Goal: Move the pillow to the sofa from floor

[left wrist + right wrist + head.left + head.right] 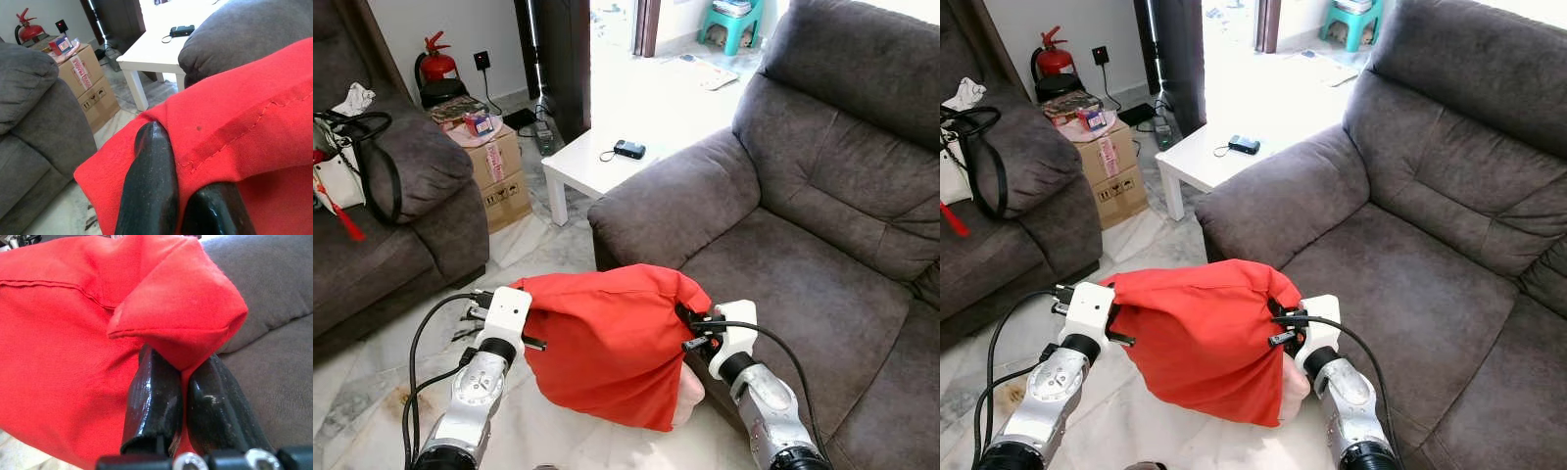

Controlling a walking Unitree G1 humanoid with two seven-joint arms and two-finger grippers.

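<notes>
A dark grey fabric sofa [822, 196] takes up the right side of the room, its broad armrest [675, 201] just beside a low white coffee table [592, 162] with a small black device [628, 149] on top. Across from it stands a second grey couch [391, 225] carrying a white handbag [337, 166] with black straps. Between the two, against the white wall [460, 29], sit stacked cardboard boxes [499, 171] and a red fire extinguisher [435, 61] near a black wall socket [481, 60]. The floor [538, 245] is pale marbled tile. Strong daylight pours across the far floor, where a teal stool [734, 24] stands
</notes>
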